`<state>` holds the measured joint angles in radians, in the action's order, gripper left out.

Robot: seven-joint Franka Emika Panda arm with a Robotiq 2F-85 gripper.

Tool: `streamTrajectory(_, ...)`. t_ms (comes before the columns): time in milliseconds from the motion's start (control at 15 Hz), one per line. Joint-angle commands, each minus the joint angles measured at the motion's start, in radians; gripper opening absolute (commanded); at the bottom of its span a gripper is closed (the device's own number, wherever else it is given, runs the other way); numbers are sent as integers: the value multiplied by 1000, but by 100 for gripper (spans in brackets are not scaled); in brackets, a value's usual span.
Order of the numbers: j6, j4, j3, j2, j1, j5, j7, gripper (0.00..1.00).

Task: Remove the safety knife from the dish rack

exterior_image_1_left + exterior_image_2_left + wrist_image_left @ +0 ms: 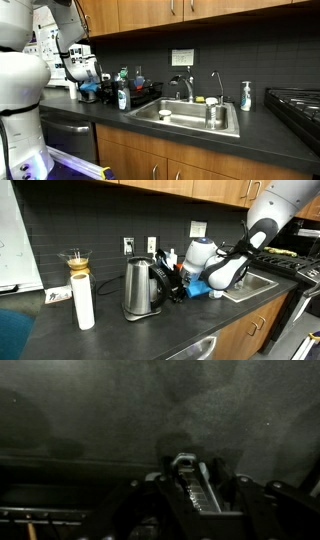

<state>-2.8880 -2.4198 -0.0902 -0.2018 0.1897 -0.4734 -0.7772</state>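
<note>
Jaws straddle the silvery safety knife (193,480) at the dish rack (148,94); whether clamped, cannot tell.

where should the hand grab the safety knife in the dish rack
Grip the safety knife across its narrow body, on its two long sides, coming down from above the dish rack. In the wrist view it shows as a slim bar running lengthwise between the fingers of the hand, so closing across its width looks the surest.

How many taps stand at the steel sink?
2: a faucet behind the sink's middle, a thin gooseneck tap beside it toward the stove. None seems hidden.
</note>
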Motion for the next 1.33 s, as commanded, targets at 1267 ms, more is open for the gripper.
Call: streamTrajectory(1267,86,-99,-146,116,64,190,-54,7)
